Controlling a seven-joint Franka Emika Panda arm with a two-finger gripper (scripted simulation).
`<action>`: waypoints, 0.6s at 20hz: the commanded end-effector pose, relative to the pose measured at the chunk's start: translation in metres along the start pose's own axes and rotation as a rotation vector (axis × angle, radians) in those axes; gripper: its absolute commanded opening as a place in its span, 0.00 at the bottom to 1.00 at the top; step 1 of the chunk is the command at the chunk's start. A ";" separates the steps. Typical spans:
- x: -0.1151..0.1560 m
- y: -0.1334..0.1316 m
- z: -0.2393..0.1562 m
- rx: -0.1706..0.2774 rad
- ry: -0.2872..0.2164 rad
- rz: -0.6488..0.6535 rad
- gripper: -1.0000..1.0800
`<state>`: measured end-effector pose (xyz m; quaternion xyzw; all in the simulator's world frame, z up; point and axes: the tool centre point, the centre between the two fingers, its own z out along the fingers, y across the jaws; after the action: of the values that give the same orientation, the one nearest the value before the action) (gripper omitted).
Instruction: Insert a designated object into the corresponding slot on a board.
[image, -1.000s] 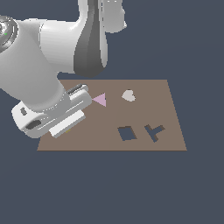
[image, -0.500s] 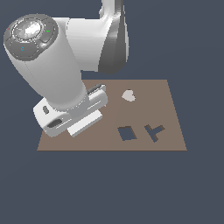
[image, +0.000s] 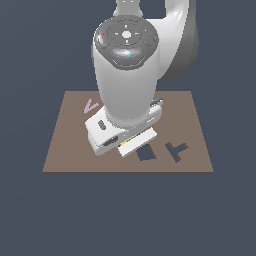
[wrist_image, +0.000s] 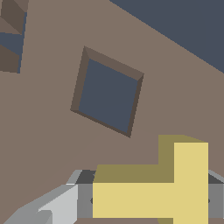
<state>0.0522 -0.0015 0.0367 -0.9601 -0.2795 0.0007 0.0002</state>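
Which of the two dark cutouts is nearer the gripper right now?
The square cutout, right beside the gripper; the T-shaped slot lies farther toward the exterior view's right.

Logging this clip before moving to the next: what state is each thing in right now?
Yellow T block: held between the pincer's fingers, above the board, not in any cutout.
Pincer: shut on the yellow T block.
T-shaped cutout: empty.
Square cutout: empty.
Board: lying flat.
Pink triangle: lying flat on the board, apart from the arm.
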 end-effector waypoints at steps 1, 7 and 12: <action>0.016 -0.021 -0.001 0.000 0.000 0.021 0.00; 0.056 -0.067 -0.002 0.000 0.000 0.067 0.00; 0.084 -0.095 -0.003 0.000 0.000 0.097 0.00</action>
<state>0.0689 0.1135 0.0395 -0.9713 -0.2379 0.0008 0.0003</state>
